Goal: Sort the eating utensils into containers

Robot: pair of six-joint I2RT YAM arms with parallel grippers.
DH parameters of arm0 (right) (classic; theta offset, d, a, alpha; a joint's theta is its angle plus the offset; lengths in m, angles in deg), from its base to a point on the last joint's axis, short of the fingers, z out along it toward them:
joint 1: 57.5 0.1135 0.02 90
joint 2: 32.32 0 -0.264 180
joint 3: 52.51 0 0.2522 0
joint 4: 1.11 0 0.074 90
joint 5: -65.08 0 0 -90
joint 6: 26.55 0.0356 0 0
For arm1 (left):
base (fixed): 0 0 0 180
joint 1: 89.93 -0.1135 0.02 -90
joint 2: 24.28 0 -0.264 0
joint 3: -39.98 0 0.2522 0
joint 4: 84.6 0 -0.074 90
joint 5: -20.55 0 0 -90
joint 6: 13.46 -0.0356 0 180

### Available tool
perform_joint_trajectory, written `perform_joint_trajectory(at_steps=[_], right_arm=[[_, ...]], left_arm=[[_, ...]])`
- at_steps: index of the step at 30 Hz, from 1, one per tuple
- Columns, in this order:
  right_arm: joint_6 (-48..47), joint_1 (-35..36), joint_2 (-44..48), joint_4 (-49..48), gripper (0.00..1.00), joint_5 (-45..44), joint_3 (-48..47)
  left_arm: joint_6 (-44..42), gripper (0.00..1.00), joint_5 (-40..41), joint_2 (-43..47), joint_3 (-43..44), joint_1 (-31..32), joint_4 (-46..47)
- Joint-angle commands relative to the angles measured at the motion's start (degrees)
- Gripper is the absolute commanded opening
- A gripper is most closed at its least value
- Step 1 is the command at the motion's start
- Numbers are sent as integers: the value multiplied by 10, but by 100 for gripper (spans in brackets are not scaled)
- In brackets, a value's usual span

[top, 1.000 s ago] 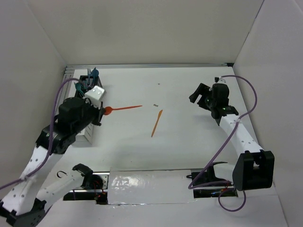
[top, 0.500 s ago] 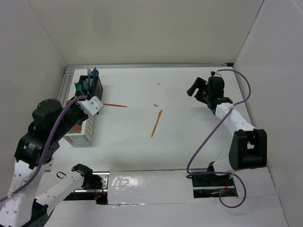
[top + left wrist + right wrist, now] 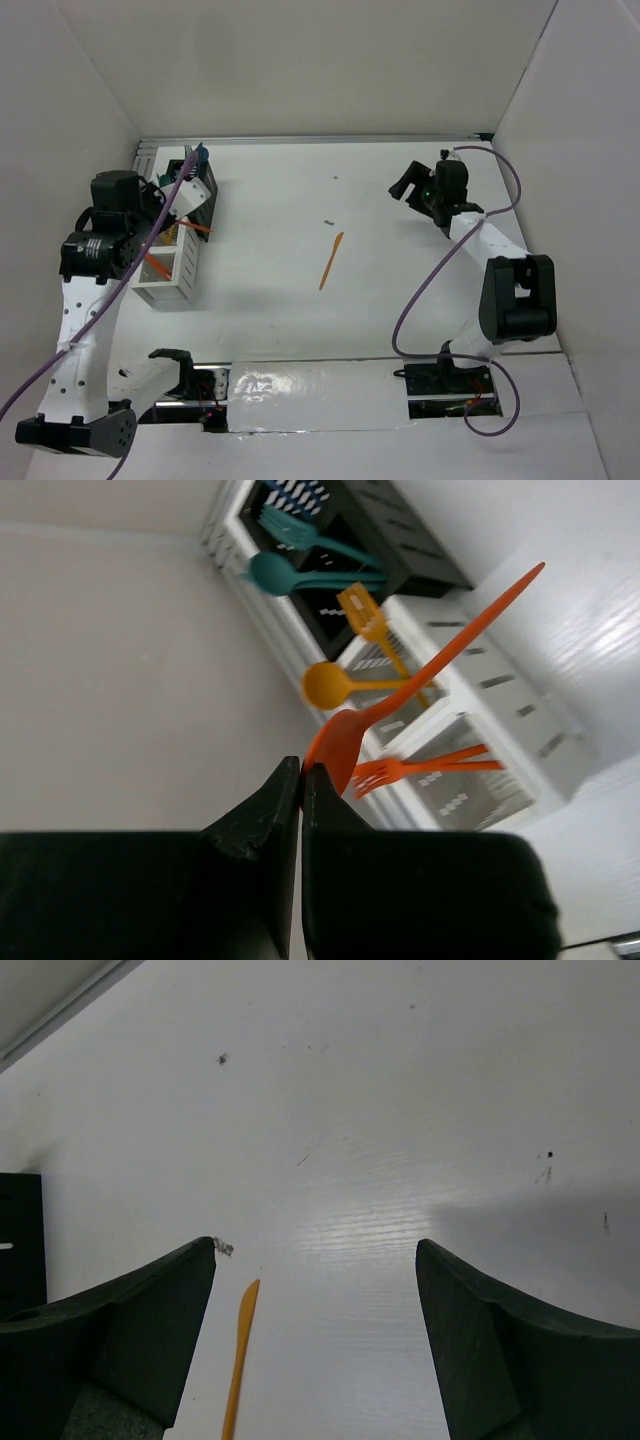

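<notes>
Robotics lab test cell, plain white enclosure walls [image 3: 300,70], white table [image 3: 400,250], purple cabling [image 3: 399,325], aluminium rail [image 3: 320,139].

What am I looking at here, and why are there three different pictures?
You see two white robot arms, a left arm and a right arm, bolted to a white table. One picture looks down from above; the other two come from small cameras on each wrist. The left hand is shut on the bowl of an orange plastic spoon, close to a row of small upright bins, one black mesh and the rest white, which hold teal and orange plastic cutlery. The right hand is open and empty. One orange plastic knife lies loose on the table.
</notes>
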Motion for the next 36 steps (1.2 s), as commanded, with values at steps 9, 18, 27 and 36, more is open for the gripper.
perform_joint_trajectory(at_steps=[9, 18, 27, 36], right_arm=[[16, 7, -121, -85, 88, 22, -95], [19, 4, -191, -110, 89, 42, -160], [25, -7, -227, -130, 89, 88, -165], [26, -20, -234, -135, 89, 94, -165]], left_arm=[[-120, 2, 75, -13, 93, -30, -16], [-93, 2, 75, 9, 121, -30, -119], [-100, 2, 64, 59, 56, -76, -122], [-136, 2, 65, 48, 31, -73, -92]])
